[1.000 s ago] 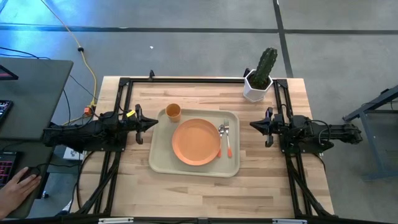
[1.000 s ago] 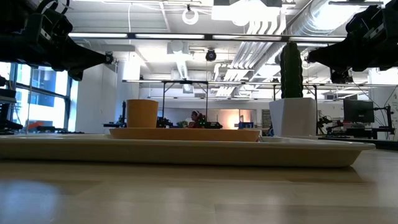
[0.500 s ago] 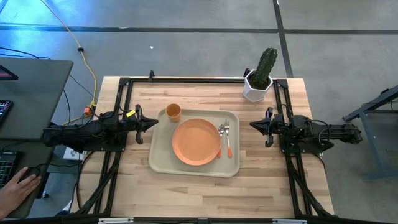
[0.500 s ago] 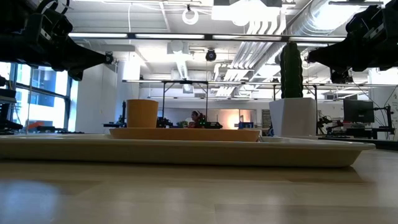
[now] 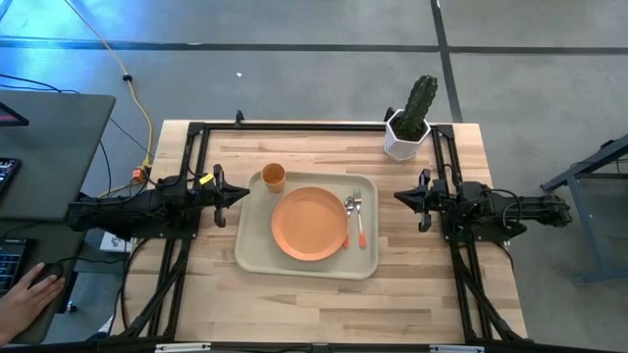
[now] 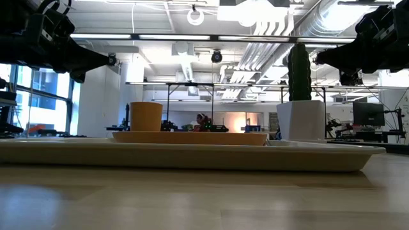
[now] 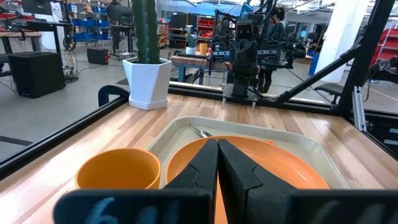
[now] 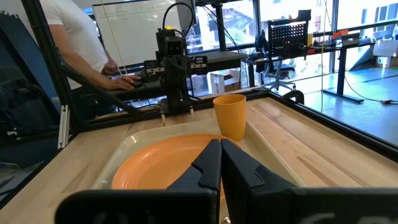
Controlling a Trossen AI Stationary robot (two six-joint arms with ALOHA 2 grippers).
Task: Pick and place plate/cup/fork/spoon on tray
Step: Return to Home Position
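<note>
The cream tray (image 5: 255, 257) lies at the table's middle. The orange plate (image 5: 308, 224) rests flat on it. The orange cup (image 5: 274, 176) stands upright at the tray's far left corner. The fork and spoon (image 5: 355, 220) lie side by side along the tray's right side, orange handles toward the near edge. My left gripper (image 5: 245, 194) is shut and empty, raised just left of the tray. My right gripper (image 5: 397, 197) is shut and empty, raised just right of the tray. The plate (image 7: 292, 174) and cup (image 7: 118, 169) also show in the left wrist view.
A white hexagonal pot with a green cactus (image 5: 407, 126) stands at the table's far right corner. Black frame rails (image 5: 294, 126) run along the far edge and both sides. A person's hand (image 5: 25, 294) rests on a desk left of the table.
</note>
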